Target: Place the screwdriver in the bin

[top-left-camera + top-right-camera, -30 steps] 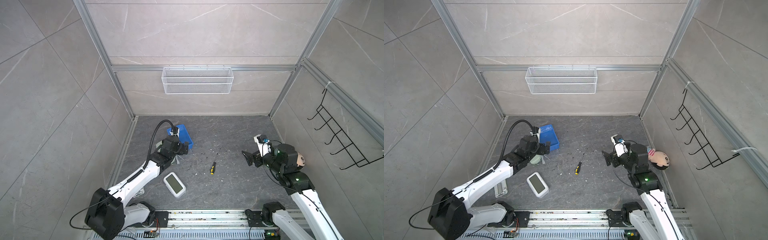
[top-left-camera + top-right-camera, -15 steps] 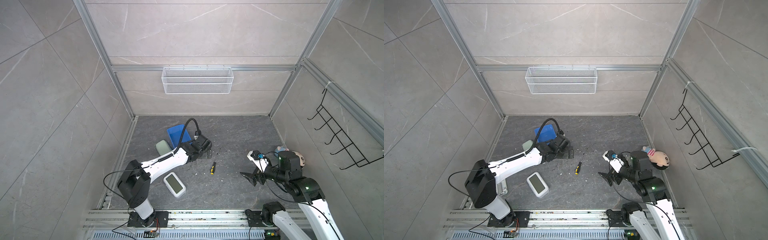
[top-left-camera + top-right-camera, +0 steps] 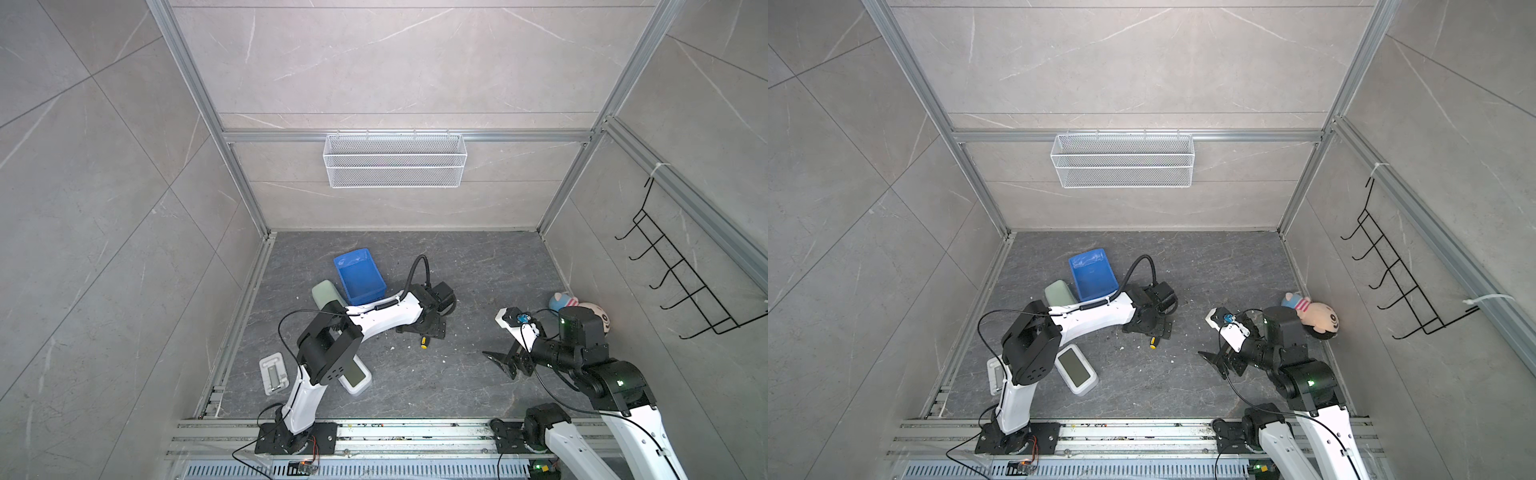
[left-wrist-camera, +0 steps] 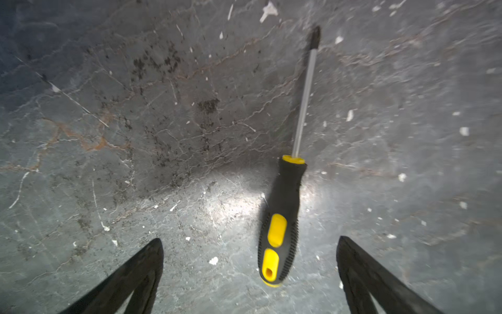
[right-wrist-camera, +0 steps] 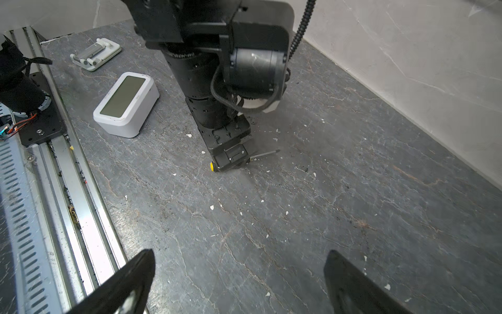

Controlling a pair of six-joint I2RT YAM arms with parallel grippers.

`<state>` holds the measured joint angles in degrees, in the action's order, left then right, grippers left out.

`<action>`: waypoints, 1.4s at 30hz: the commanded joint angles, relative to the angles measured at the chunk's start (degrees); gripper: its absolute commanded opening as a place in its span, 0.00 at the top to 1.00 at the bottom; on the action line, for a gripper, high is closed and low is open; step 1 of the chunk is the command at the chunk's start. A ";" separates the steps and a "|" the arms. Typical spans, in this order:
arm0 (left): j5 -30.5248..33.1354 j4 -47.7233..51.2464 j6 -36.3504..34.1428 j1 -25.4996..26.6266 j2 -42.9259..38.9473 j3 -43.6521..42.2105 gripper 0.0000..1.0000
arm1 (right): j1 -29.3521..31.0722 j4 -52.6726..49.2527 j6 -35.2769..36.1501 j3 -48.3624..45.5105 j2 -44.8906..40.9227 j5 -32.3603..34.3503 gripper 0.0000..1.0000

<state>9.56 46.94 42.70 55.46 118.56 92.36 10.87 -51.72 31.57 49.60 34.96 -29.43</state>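
Not delivered yet. Finds the bin (image 3: 359, 274) empty in both top views, standing on the tabletop (image 3: 478, 270). Finds the screwdriver (image 4: 282, 217) between four and five o'clock from it, near but apart, lying flat with no part lifted. Has the left claw (image 4: 250, 240) low over the handle, spread wide, its fingers (image 4: 135, 271) on either side with bare tabletop between each and the handle, so no grip yet. Well off at three o'clock of the screwdriver, shows the right claw (image 5: 240, 254) wide too and empty. Judged: approach done. Still to do: closing on the handle, lifting, carrying toward ten or eleven o'clock, releasing into the bin.
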 commanded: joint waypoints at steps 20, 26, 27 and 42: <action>-2.03 5.65 -1.92 0.06 9.29 7.66 0.43 | 0.75 -2.00 1.23 -0.35 -0.02 -0.19 0.01; -2.85 5.60 -1.79 0.01 9.74 7.49 0.70 | 0.90 -1.81 1.21 -0.04 0.62 -0.23 0.01; -3.06 5.58 -1.82 0.03 9.76 7.37 0.76 | 0.90 -1.88 1.22 0.05 0.73 -0.19 0.01; -3.07 3.77 -2.36 0.07 8.11 5.82 1.00 | 1.21 -1.54 0.78 0.96 1.69 -0.79 0.01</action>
<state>7.46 49.47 40.73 55.13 126.69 99.70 11.68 -52.51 32.01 49.36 36.27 -29.41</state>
